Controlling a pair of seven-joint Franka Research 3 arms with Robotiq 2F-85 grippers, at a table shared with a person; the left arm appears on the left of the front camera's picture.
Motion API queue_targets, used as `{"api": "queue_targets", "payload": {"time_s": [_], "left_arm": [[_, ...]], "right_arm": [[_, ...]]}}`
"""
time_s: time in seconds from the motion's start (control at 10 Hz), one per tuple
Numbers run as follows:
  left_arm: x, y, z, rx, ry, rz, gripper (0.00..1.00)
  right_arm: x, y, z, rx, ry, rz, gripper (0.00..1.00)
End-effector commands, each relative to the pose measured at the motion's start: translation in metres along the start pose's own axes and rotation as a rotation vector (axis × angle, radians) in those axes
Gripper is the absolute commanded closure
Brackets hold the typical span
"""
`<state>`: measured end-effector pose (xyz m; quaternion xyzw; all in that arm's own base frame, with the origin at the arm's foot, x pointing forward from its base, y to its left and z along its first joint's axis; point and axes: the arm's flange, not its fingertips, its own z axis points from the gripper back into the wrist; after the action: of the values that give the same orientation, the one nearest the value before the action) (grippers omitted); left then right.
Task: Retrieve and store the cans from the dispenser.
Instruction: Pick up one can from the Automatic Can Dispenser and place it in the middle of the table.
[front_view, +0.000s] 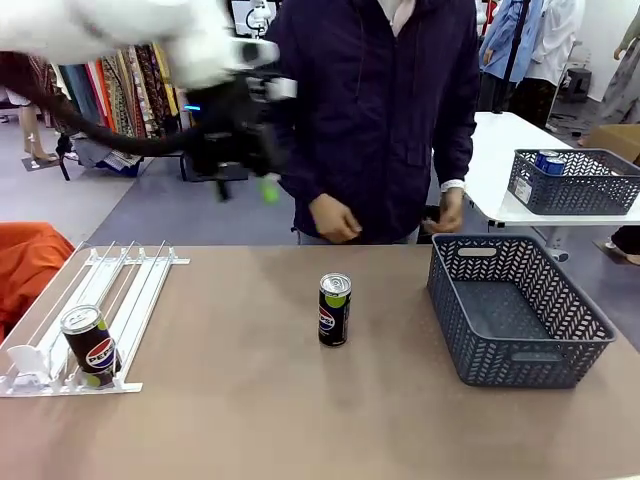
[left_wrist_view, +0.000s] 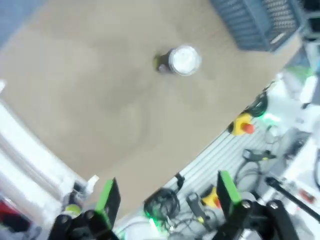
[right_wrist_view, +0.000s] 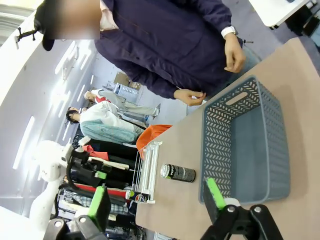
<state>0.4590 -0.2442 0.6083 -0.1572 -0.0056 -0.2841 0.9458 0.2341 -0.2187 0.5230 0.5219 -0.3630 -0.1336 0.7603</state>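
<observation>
One dark Pepsi can (front_view: 334, 310) stands upright near the middle of the table, with nothing touching it. A second Pepsi can (front_view: 90, 345) rests at the low end of the white wire dispenser (front_view: 120, 285) on the table's left. My left gripper (front_view: 245, 185) hangs blurred high above the table's far left, open and holding nothing. In the left wrist view its green-padded fingers (left_wrist_view: 107, 200) stand wide apart, with the standing can (left_wrist_view: 182, 60) far below. My right gripper (right_wrist_view: 157, 197) is open and holds nothing, with the can (right_wrist_view: 178, 173) and dispenser (right_wrist_view: 148, 172) beyond it.
A dark grey lattice basket (front_view: 515, 345) stands on the table's right, seen too as the basket (right_wrist_view: 245, 145) and the basket (left_wrist_view: 260, 20). A person in a dark jacket (front_view: 380, 110) stands at the far edge, hands held in front. Another basket (front_view: 575, 185) sits on a white table behind.
</observation>
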Motion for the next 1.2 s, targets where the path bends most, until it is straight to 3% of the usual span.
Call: {"api": "queue_targets", "payload": {"time_s": [0.0, 0.1, 0.3, 0.5, 0.6, 0.7, 1.1], "left_arm": [[-0.107, 0.097, 0.024, -0.166, -0.202, 0.142, 0.0], [-0.158, 0.151, 0.036, -0.264, -0.366, 0.356, 0.0], [-0.254, 0.24, 0.019, -0.561, -0.557, 0.53, 0.0], [-0.298, 0.28, -0.022, -0.81, -0.69, 0.536, 0.0], [-0.305, 0.293, -0.036, -0.993, -0.807, 0.637, 0.0], [-0.313, 0.277, -0.003, -0.637, -0.558, 0.57, 0.0], [-0.313, 0.277, -0.003, -0.637, -0.558, 0.57, 0.0]], "right_arm": [[0.003, 0.001, -0.002, 0.026, -0.017, 0.025, 0.0], [0.003, 0.001, -0.002, 0.026, -0.017, 0.025, 0.0], [0.003, 0.001, -0.002, 0.026, -0.017, 0.025, 0.0], [0.003, 0.001, -0.002, 0.026, -0.017, 0.025, 0.0], [0.003, 0.001, -0.002, 0.026, -0.017, 0.025, 0.0], [0.003, 0.001, -0.002, 0.026, -0.017, 0.025, 0.0], [0.003, 0.001, -0.002, 0.026, -0.017, 0.025, 0.0]]}}
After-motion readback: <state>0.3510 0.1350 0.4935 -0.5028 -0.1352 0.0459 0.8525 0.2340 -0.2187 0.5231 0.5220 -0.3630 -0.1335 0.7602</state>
